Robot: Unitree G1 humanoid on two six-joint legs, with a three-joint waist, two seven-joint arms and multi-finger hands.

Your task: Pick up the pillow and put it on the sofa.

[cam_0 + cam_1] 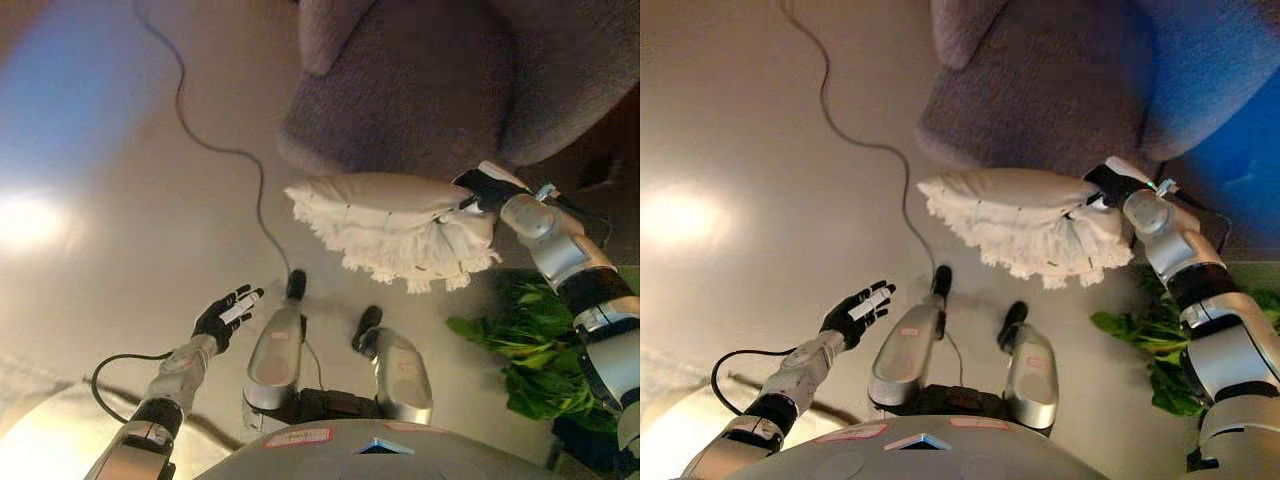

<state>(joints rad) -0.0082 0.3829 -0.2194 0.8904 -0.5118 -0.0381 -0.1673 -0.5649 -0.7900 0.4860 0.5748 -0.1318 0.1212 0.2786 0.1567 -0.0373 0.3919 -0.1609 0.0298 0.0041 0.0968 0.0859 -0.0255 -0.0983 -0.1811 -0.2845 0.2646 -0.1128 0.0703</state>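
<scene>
The right hand [487,188] has its fingers curled round one end of the white fringed pillow [390,225], which hangs in the air just in front of the grey sofa [420,90], above the floor [120,200]. The left hand [226,315] is low at the left, fingers spread and empty. A green plant [525,340] is under the right arm.

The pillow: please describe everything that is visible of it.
The pillow is cream-white, soft-looking cloth with a shaggy fringe along its lower edges. It is lifted off the floor, lying roughly flat, just in front of the grey sofa. The right hand grips its right end; the left hand is open and apart from it.
</scene>
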